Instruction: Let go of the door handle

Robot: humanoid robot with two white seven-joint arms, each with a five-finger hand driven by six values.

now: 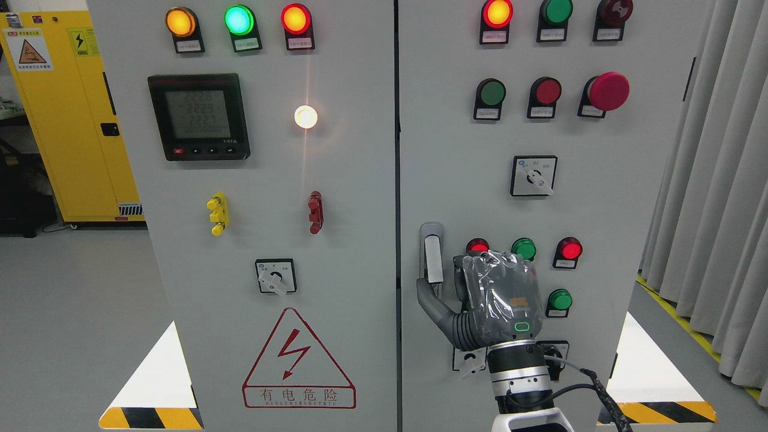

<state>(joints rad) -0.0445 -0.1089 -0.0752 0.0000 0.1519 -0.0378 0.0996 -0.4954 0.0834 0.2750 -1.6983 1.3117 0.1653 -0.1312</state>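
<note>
Right hand (495, 297) raised against grey cabinet door (600, 198), thumb touching lower end of door handle (432, 252) left of it; finger grip hidden, cannot tell. Release apparently not yet finished.

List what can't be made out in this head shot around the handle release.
- Right robot hand: back faces the camera, so whether any finger but the thumb touches the handle is hidden.
- Selector switches on either side of the wrist: partly hidden.
- Labels under the red lamp and its neighbours: too small to read.
- Meter digits: too faint.
- Left hand: out of frame.
</note>
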